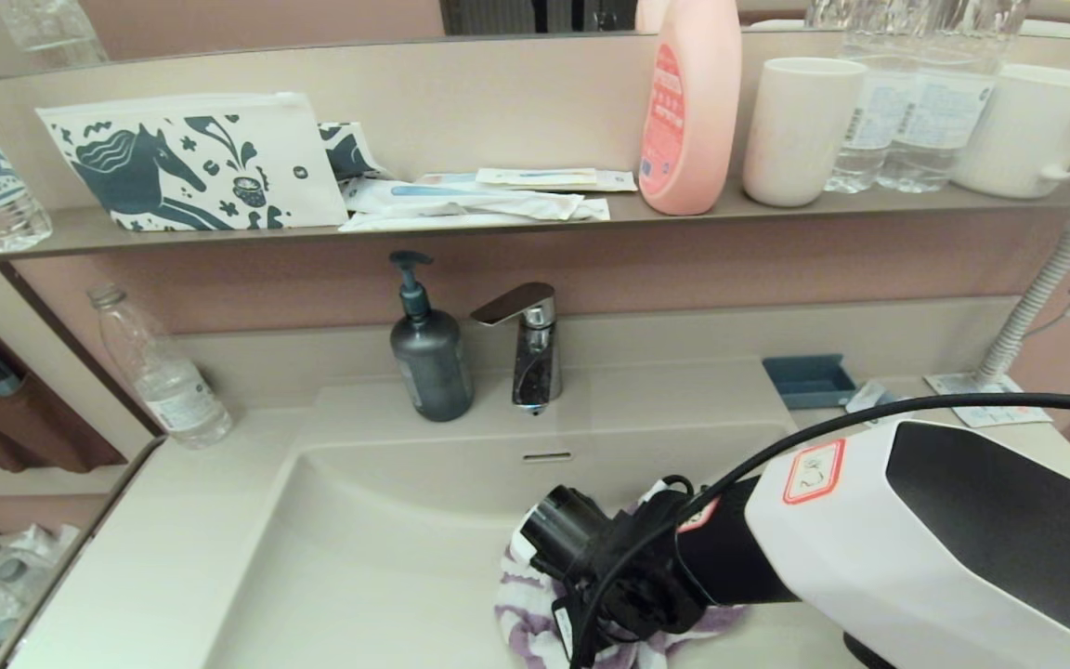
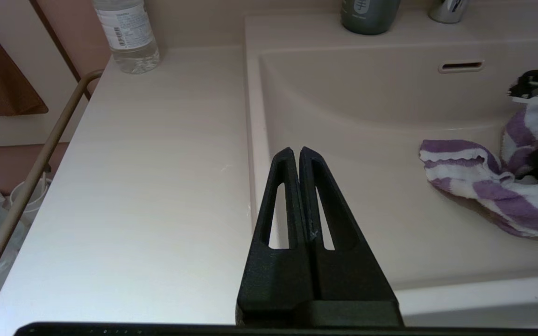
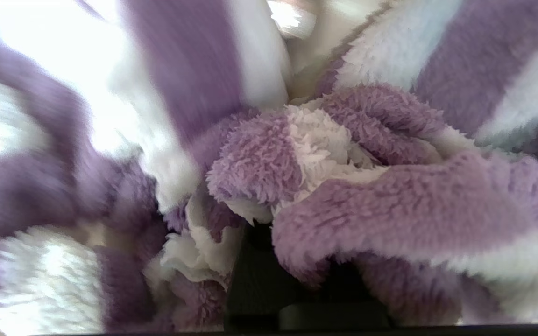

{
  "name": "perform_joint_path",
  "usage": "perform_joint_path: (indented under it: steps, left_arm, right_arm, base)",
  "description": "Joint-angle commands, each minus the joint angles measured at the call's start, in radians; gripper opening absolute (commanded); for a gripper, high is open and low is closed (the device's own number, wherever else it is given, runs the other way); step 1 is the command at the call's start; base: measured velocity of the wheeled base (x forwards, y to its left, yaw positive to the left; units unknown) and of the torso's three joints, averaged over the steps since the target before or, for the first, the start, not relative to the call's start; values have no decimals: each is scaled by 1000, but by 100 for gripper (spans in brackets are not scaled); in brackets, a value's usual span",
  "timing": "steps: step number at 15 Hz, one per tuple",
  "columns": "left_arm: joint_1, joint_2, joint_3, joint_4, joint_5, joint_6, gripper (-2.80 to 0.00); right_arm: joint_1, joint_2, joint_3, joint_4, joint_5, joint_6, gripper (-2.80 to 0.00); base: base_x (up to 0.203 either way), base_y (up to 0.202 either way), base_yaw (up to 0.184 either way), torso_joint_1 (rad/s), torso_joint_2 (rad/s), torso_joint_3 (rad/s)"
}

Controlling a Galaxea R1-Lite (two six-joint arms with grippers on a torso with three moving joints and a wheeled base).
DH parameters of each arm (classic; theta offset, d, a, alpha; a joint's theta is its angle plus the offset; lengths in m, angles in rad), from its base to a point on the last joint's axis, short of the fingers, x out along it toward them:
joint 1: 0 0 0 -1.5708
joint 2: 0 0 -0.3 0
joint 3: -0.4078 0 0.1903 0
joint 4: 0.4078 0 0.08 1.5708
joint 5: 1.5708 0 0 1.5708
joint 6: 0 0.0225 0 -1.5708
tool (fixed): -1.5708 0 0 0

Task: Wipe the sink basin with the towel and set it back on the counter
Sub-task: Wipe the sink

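Observation:
The purple and white striped towel [image 1: 524, 621] lies bunched on the floor of the cream sink basin [image 1: 377, 530], toward its front right. My right gripper [image 1: 611, 609] reaches down into the basin and is shut on the towel [image 3: 297, 154], whose folds bury its fingers. The towel [image 2: 479, 182] trails from that gripper onto the basin [image 2: 367, 107] floor. The drain plug is hidden; the overflow slot [image 1: 546, 456] shows on the back wall. My left gripper [image 2: 295, 151] hangs shut and empty over the basin's left rim, beside the counter [image 2: 157, 163].
A grey soap dispenser [image 1: 430, 358] and chrome faucet [image 1: 530, 344] stand behind the basin. A water bottle [image 1: 163, 376] stands on the counter's back left, a blue tray [image 1: 809, 379] at the back right. The shelf above holds a horse pouch [image 1: 191, 163], pink bottle [image 1: 691, 107] and cups.

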Motion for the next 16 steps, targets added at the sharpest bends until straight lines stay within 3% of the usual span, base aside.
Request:
perform_joint_path:
  steps: [1,5,7,14,16]
  left_arm:
    - [-1,1,0,0,0,0,-280]
    - [-1,1,0,0,0,0,-280]
    - [-1,1,0,0,0,0,-280]
    - [-1,1,0,0,0,0,-280]
    - [-1,1,0,0,0,0,-280]
  right_arm:
    - [20,67,-124,23,6,8,-280]
    - [74,180,-430,171,29,19,-280]
    - [116,235,-521,202,39,8,-280]
    - [124,235,-520,-111,85,12,-280]
    - [126,223,-517,-243,80,100,-280]
  base:
    - [0,0,0,0,0,0]
    - [0,0,0,0,0,0]
    - [0,0,0,0,0,0]
    - [0,0,0,0,0,0]
    - [0,0,0,0,0,0]
